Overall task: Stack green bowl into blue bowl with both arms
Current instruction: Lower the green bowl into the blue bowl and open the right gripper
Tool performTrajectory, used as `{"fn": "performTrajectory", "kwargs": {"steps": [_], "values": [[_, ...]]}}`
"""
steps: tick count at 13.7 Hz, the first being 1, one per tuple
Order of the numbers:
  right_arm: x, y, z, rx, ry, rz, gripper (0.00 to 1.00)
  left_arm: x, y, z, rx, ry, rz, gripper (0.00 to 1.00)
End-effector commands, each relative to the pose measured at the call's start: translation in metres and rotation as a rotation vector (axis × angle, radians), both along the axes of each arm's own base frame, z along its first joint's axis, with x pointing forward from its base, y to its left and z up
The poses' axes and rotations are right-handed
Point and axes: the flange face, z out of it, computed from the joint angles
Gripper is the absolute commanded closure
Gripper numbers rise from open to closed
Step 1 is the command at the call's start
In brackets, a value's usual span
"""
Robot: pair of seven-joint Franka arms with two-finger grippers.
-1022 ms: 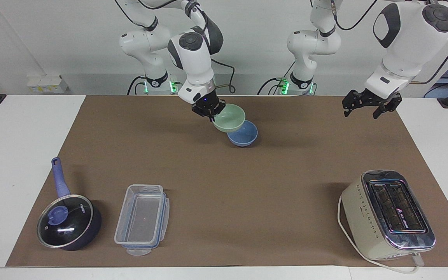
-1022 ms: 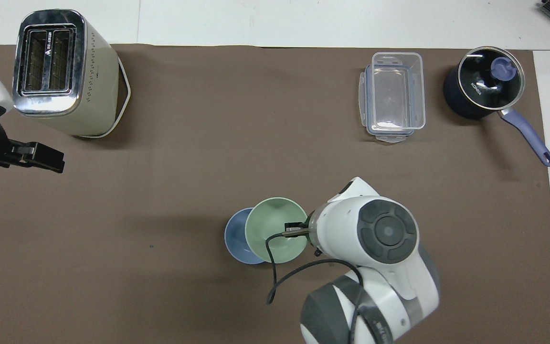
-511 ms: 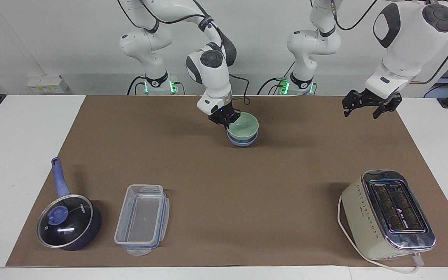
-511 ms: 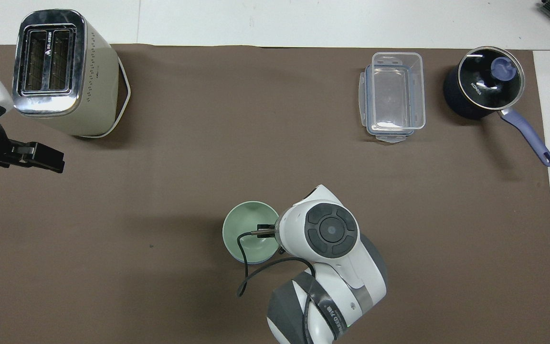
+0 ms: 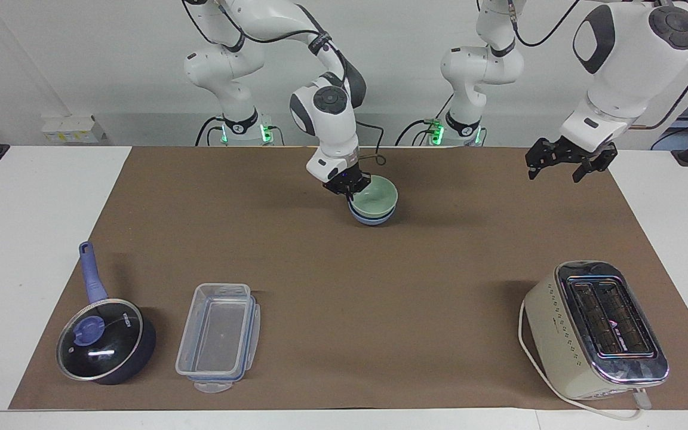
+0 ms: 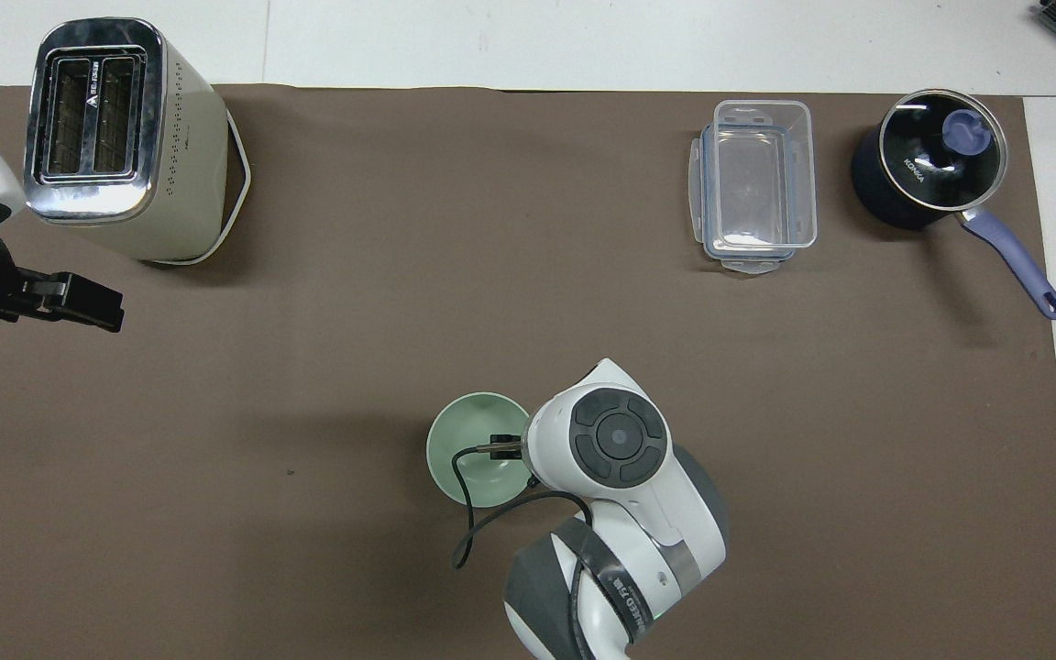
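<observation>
The green bowl (image 5: 378,196) sits nested in the blue bowl (image 5: 371,220), near the robots at the middle of the brown mat. Only the blue bowl's lower wall shows under it. In the overhead view the green bowl (image 6: 467,442) covers the blue bowl. My right gripper (image 5: 349,186) is shut on the green bowl's rim, on the side toward the right arm's end. In the overhead view its own wrist hides most of it. My left gripper (image 5: 555,173) is open and empty in the air over the mat's edge at the left arm's end, and it also shows in the overhead view (image 6: 95,307).
A cream toaster (image 5: 595,328) stands far from the robots at the left arm's end. A clear plastic container (image 5: 218,334) and a dark blue lidded saucepan (image 5: 105,340) stand far from the robots at the right arm's end.
My right gripper carried the tilted green bowl over the blue bowl, levelled it and lowered it into the blue bowl. The left arm has not moved.
</observation>
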Motion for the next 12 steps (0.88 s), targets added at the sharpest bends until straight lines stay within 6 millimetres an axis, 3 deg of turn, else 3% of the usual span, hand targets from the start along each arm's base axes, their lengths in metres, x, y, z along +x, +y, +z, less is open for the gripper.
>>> {"fn": "performTrajectory", "kwargs": {"steps": [1, 2, 3, 6, 8, 10, 12], "values": [[0.005, 0.003, -0.002, 0.015, -0.01, -0.033, 0.93, -0.004, 0.002, 0.0, 0.013, 0.005, 0.001, 0.0], [0.005, 0.003, -0.002, 0.015, -0.01, -0.033, 0.7, -0.004, 0.002, 0.0, 0.014, 0.005, 0.001, 0.0], [0.005, 0.003, -0.002, 0.015, -0.01, -0.032, 0.57, -0.004, 0.001, 0.001, 0.013, 0.003, -0.001, 0.0], [0.006, 0.004, 0.002, 0.018, -0.011, -0.034, 0.37, -0.004, 0.001, 0.001, 0.013, 0.003, -0.001, 0.0], [0.01, -0.005, 0.025, 0.031, -0.034, -0.048, 0.21, -0.005, 0.001, 0.001, 0.013, 0.003, -0.001, 0.0], [0.018, -0.026, 0.047, 0.029, -0.044, -0.067, 0.04, -0.005, 0.001, 0.0, 0.013, 0.005, -0.001, 0.0], [0.029, -0.062, 0.078, 0.003, -0.086, -0.097, 0.0, -0.004, 0.002, 0.0, 0.014, 0.005, 0.001, 0.0]]}}
